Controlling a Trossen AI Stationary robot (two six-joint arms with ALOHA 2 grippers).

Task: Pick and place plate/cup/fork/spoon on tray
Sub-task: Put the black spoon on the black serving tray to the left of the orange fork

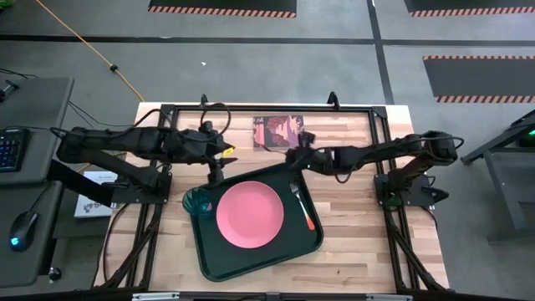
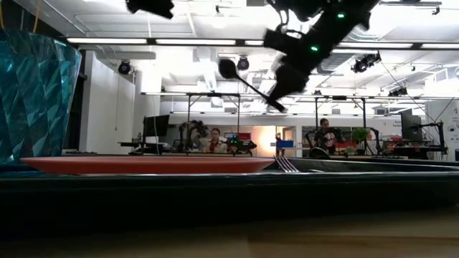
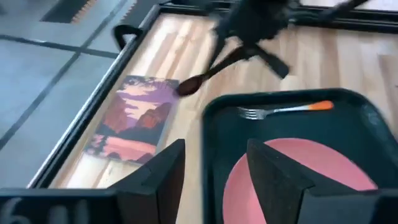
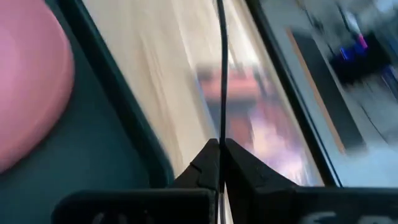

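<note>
The table [image 1: 351, 251] is pale wood in planks, with a smooth, faintly shiny finish. The tray [image 1: 251, 266] looks like dark green plastic, smooth with a dull sheen. The plate [image 1: 249, 214] is pink and matt, smooth all over. The cup [image 2: 36, 93] is translucent teal plastic with a faceted, glossy wall. The fork [image 3: 280, 110] has bright metal tines and an orange plastic-looking handle. The spoon [image 2: 244, 80] is dark, thin metal. The picture [image 3: 134, 118] has a glossy printed face.
</note>
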